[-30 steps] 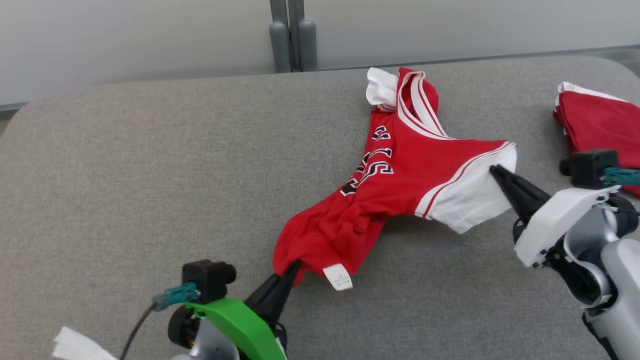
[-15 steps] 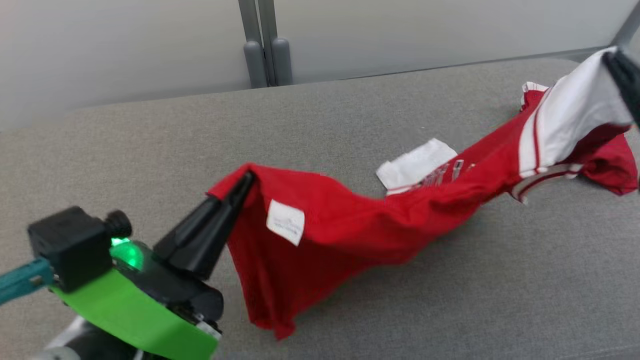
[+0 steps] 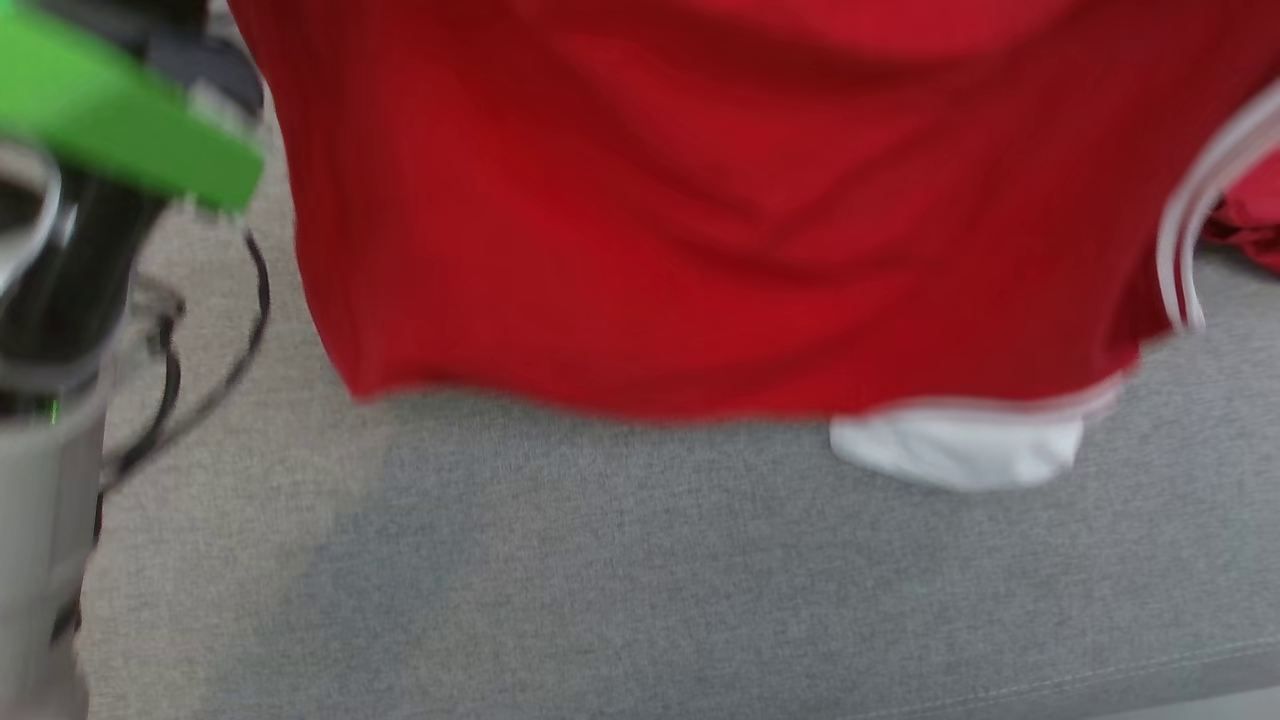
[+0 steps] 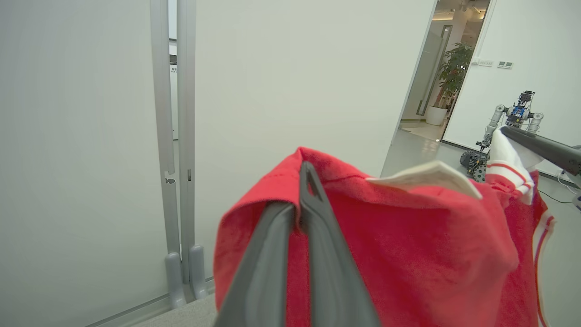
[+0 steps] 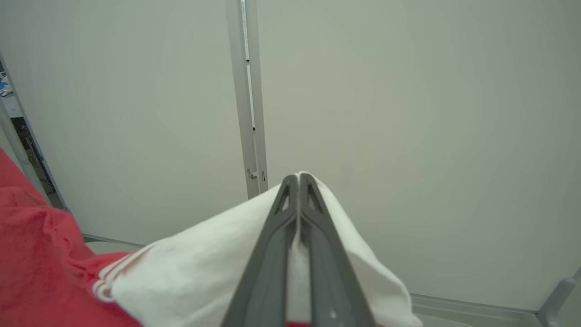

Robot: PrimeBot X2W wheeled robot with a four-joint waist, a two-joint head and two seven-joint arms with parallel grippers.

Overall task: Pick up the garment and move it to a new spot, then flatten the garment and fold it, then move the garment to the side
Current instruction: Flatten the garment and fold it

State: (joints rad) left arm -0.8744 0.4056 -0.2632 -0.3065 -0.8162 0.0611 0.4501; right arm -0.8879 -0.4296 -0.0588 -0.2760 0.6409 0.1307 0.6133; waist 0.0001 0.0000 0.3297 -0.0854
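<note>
the grey padded surface (image 3: 650, 580) lies below both claws and spreads out under the hanging cloth. the red garment (image 3: 700, 200) is clear of that surface. it is strung in the air between the two claws and droops beneath them. in the head view its blurred body covers the upper part, with the lower hem free above the grey. the left claw (image 4: 303, 169) is clamped on a red edge of the garment, and cloth bunches around its two dark fingers. the right claw (image 5: 298, 177) is clamped on the garment's white sleeve (image 5: 204, 272), which drapes down on either side of its fingers. in the left wrist view the right claw is far off to the right of the left one, its tip in white cloth. the green bracket (image 3: 120, 130) of the left arm sits left of the garment. a white piece (image 3: 960, 450) dangles at the hem. a second robot (image 4: 508, 122) stands beyond the right claw, to the right of a doorway.
</note>
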